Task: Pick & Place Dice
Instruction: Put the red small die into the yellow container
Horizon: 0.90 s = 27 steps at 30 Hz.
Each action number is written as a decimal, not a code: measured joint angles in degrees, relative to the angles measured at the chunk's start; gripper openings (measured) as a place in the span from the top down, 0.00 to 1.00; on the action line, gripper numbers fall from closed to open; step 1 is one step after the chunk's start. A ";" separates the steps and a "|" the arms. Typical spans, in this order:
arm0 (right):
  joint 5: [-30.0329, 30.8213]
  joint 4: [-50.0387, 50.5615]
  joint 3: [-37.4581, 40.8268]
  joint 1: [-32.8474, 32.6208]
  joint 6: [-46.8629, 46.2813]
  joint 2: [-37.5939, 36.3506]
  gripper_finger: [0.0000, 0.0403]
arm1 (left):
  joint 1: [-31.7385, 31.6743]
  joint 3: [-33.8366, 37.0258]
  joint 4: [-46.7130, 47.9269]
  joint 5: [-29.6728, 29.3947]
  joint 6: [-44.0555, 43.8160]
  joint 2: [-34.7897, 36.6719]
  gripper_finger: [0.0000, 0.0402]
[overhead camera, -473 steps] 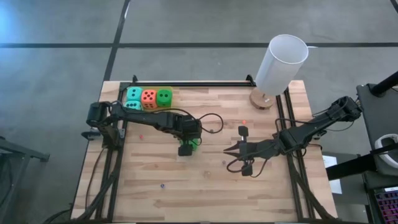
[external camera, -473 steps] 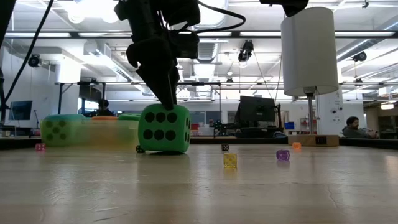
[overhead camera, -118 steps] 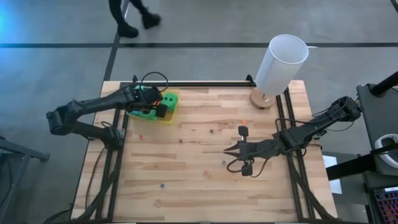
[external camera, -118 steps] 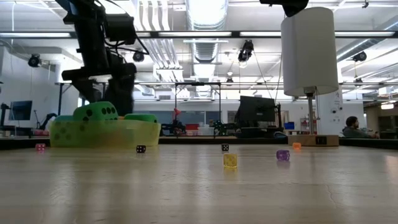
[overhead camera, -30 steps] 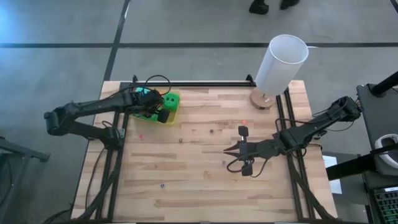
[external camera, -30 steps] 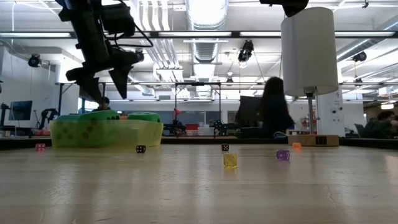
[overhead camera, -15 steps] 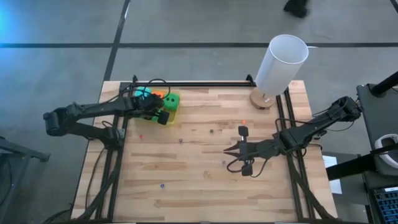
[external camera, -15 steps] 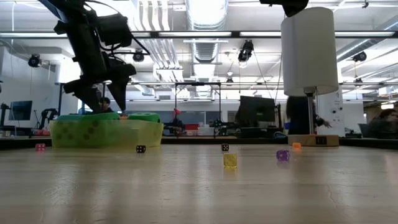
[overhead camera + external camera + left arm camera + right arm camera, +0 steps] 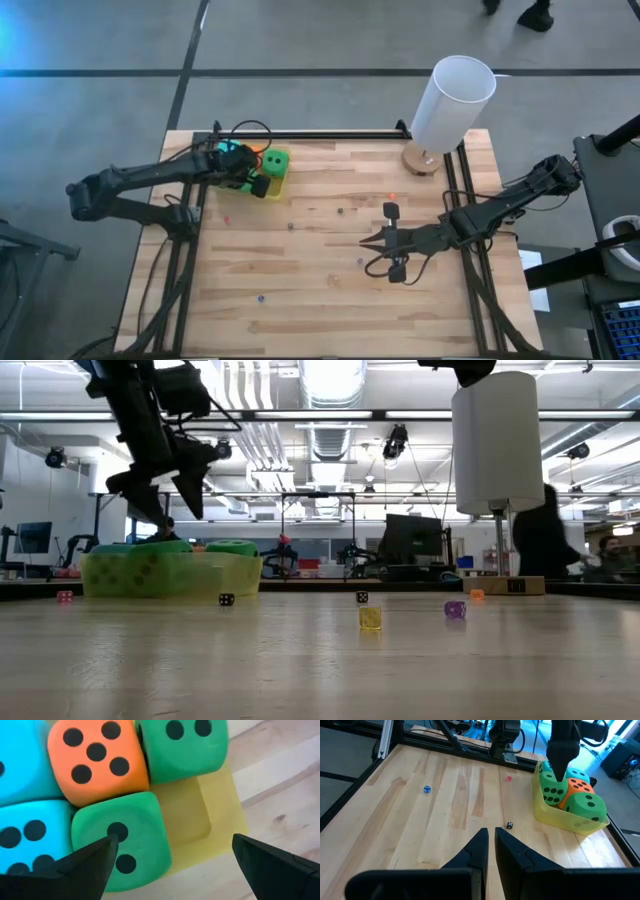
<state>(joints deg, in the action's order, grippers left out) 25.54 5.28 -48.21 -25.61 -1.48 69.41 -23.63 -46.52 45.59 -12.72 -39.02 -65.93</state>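
Dice (image 9: 98, 757), soft cubes, black pips, green, teal, orange-red

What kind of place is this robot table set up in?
Probably a robotics lab or open workshop: beyond the wooden table there are computer monitors, exposed ceiling ducts and a person walking past.

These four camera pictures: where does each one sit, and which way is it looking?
High view: above the table, looking straight down; both arms show, left hand open over the yellow tray.
Low view: at table-top height, looking level across; left hand above the tray.
Left wrist view: on the left arm, looking down past its fingers at the dice.
Right wrist view: on the right arm, looking across past its closed hand.
Shared: tray and dice appear in all four.
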 joint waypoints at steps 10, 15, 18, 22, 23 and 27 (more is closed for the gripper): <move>0.00 0.01 0.00 0.01 0.00 0.00 0.93 | 7.00 -1.84 4.98 -1.93 -0.37 3.29 0.01; 0.00 0.00 0.00 0.02 0.00 0.00 0.93 | 13.42 -1.88 8.69 -3.08 -5.42 3.71 0.01; 0.00 0.00 0.00 0.01 0.00 0.00 0.93 | 17.85 -1.88 10.33 -3.40 -9.10 3.69 0.01; 0.00 0.00 0.00 0.02 0.00 0.00 0.93 | 24.04 -1.88 12.03 -3.84 -15.00 3.69 0.01; 0.00 0.00 0.00 0.02 0.00 0.00 0.93 | 25.64 -1.88 12.33 -3.84 -16.35 3.69 0.01; -0.02 0.00 0.00 0.00 0.00 0.00 0.93 | 32.41 -1.83 13.53 -3.79 -23.02 3.40 0.01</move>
<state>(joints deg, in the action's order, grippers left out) 25.52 5.28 -48.21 -25.61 -1.47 69.41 8.77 -48.36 59.12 -16.51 -62.03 -62.52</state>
